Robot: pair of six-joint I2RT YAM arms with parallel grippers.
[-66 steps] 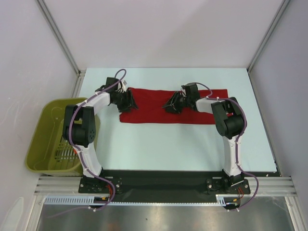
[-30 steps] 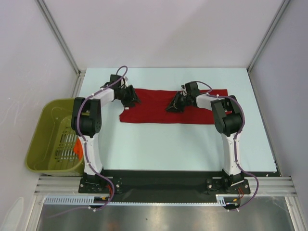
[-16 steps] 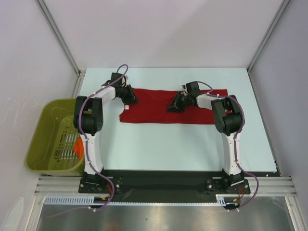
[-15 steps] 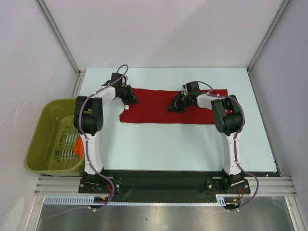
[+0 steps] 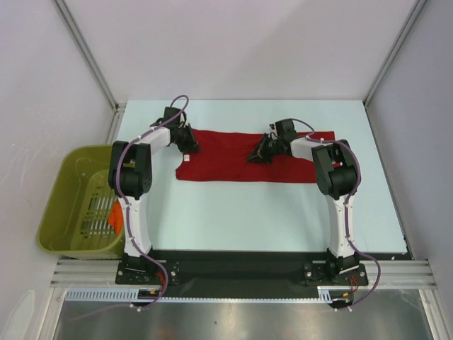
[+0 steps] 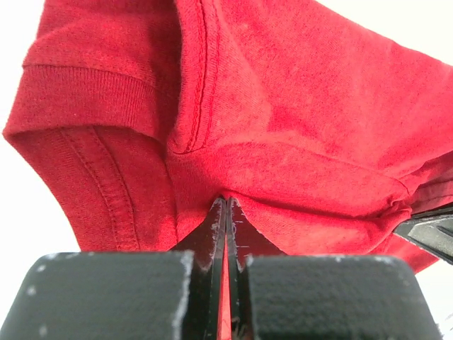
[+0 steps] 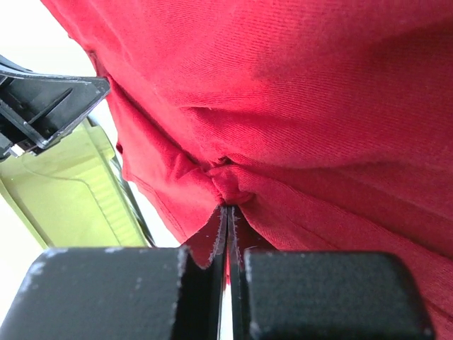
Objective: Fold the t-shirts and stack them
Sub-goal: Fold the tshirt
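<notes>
Where the white-and-black arms are bolted at the near edge, the pale, smooth counter (image 5: 269, 212) stretches away. An olive-green plastic basket (image 5: 60, 205) with a slotted floor sits off its left side, with a scrap of something orange (image 5: 115, 216) inside. Farther back, a dark red t-shirt (image 5: 226, 166) lies flat across the counter as a long, roughly rectangular band. A small white label (image 5: 185, 160) shows near its left end. The left arm (image 5: 131, 177) reaches to the band's far left corner, and the right arm (image 5: 334, 173) bends inward to near its middle.

Seen close from the left wrist, the cloth is a soft knit with a ribbed band (image 6: 78, 92) and double-stitched seams. The left jaws are pressed together, with a thin fold of the red fabric caught between their tips. From the right wrist, the right jaws are likewise closed, pinching a bunched pucker of the t-shirt, and the fabric spreads beyond them in smooth creases.
</notes>
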